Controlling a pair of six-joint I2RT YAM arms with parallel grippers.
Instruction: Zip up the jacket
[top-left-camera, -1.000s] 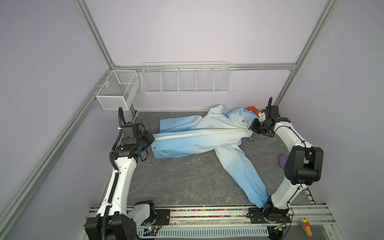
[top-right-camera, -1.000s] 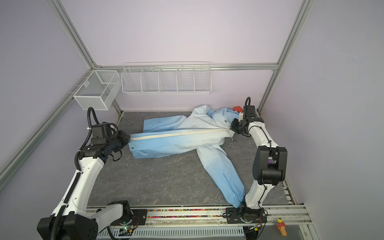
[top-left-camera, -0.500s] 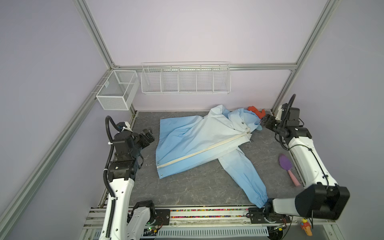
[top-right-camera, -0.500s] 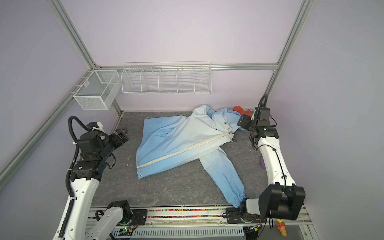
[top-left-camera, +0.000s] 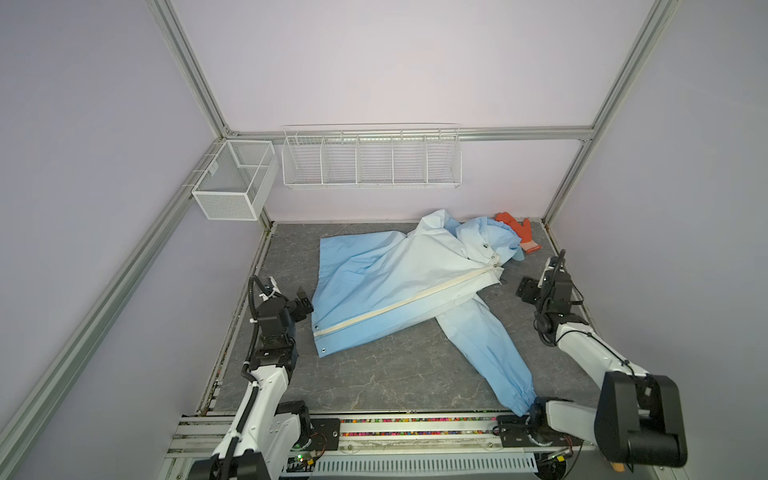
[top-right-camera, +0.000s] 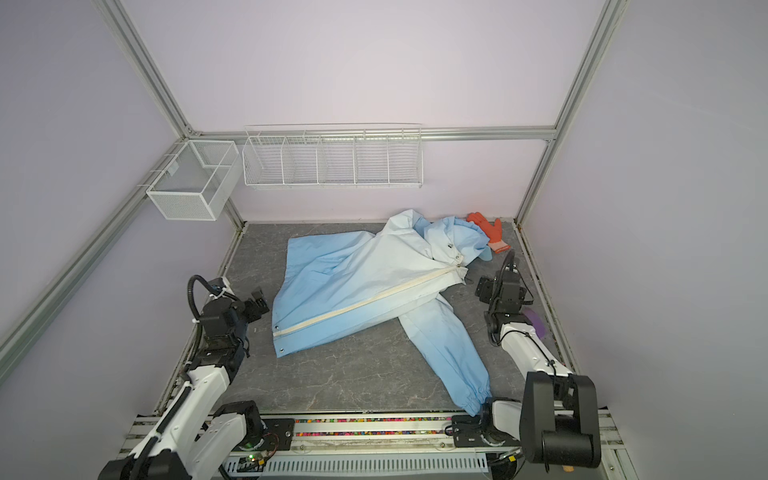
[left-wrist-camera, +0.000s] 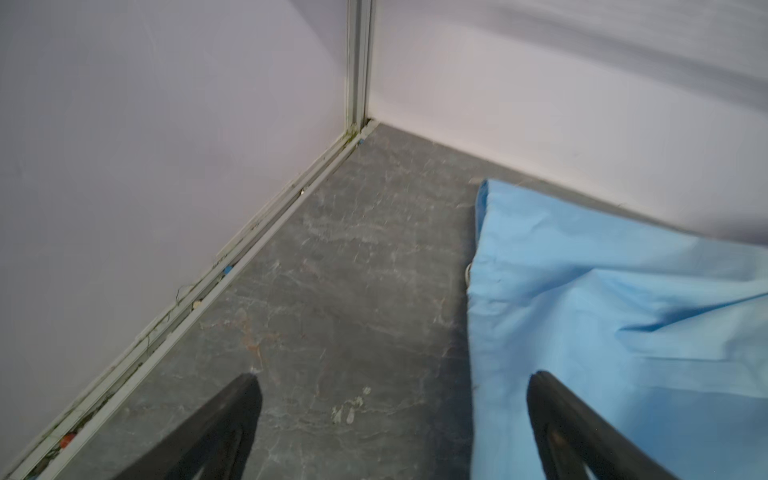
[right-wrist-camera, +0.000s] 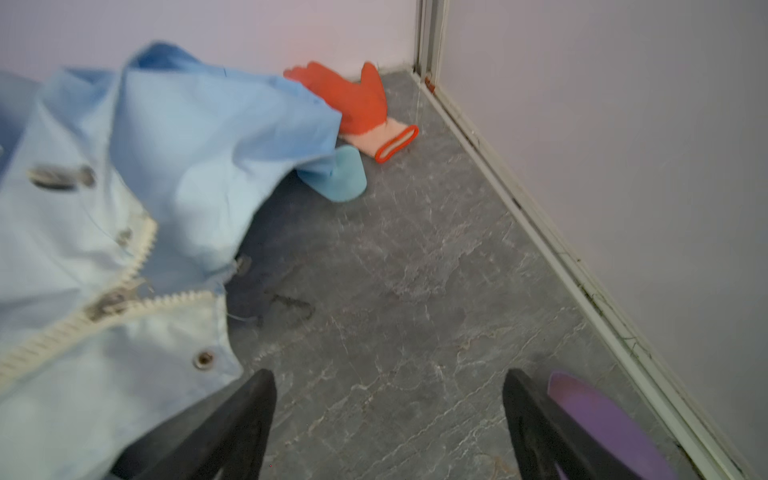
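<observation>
Light-blue jacket (top-left-camera: 374, 286) (top-right-camera: 345, 286) (left-wrist-camera: 602, 311) (right-wrist-camera: 83, 249) lies spread flat across the grey marbled worktop (top-left-camera: 374, 374) (top-right-camera: 353, 374) of a walled robot cell. It is front up, with its long white zipper (top-left-camera: 399, 305) (top-right-camera: 357, 305) running on a slant from the hem at the left to the collar at the right. The zipper looks closed along the length seen in both top views. In the right wrist view the blurred slider (right-wrist-camera: 110, 303) sits just below the collar, with the teeth parting above it. The hood (top-left-camera: 490, 237) is bunched toward the back wall. One sleeve (top-left-camera: 486, 349) stretches toward the front rail, its elastic cuff beside the right arm's base.

The left jaws, at the end of the left arm (top-left-camera: 266, 386), stand wide apart just beside the hem and hold nothing. The left wrist view shows bare worktop between them and blue cloth along one side. The right jaws, on the right arm (top-left-camera: 590, 353), are likewise wide and empty, near the collar end but apart from the cloth.

An orange glove (top-left-camera: 517, 230) (top-right-camera: 488, 230) (right-wrist-camera: 353, 99) lies in the back right corner, its fingers partly covered by the hood. A purple flat item (top-right-camera: 536, 326) (right-wrist-camera: 602, 419) rests by the right wall, just beside the right jaws. A white mesh basket (top-left-camera: 232, 187) and a wire rack (top-left-camera: 370, 160) hang from the frame at the back.
</observation>
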